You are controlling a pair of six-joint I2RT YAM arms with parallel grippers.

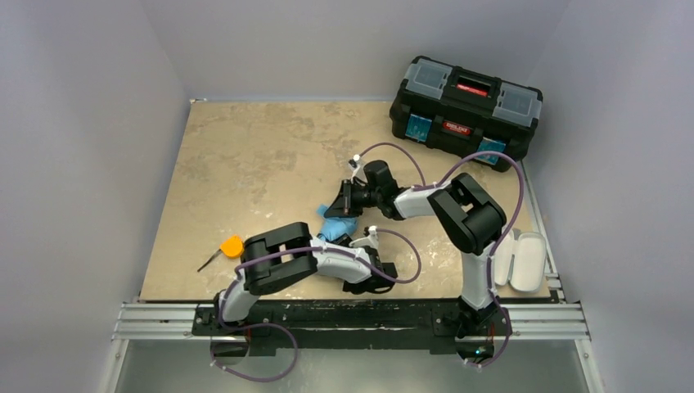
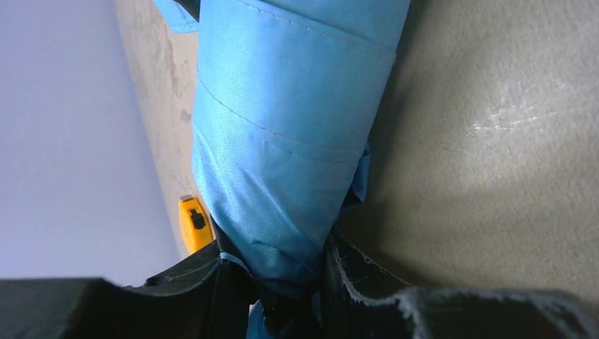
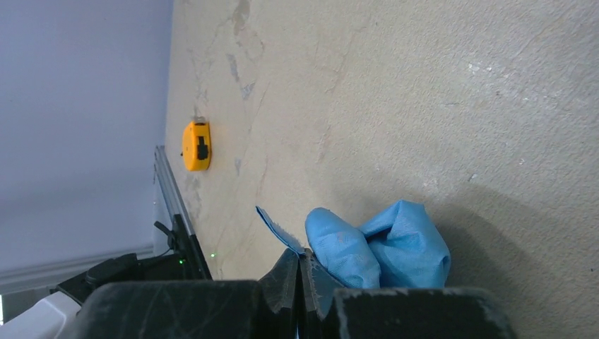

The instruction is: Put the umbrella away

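Observation:
The umbrella (image 1: 336, 228) is folded into a light blue bundle and lies on the table between my two grippers. My left gripper (image 1: 358, 246) is shut on its near end. In the left wrist view the blue fabric (image 2: 282, 141) narrows down into the left gripper (image 2: 282, 265), squeezed between both fingers. My right gripper (image 1: 344, 201) is at the umbrella's far end. In the right wrist view the right gripper (image 3: 300, 258) is shut, pinching a thin blue strap (image 3: 277, 224) that sticks up beside the bunched fabric (image 3: 385, 247). The shaft and handle are hidden.
An orange tape measure (image 1: 232, 246) lies left of the umbrella near the table's front edge. A black toolbox (image 1: 466, 108) stands shut at the back right. A pale oblong case (image 1: 522, 262) lies open at the right edge. A metal rail (image 1: 352, 321) runs along the front.

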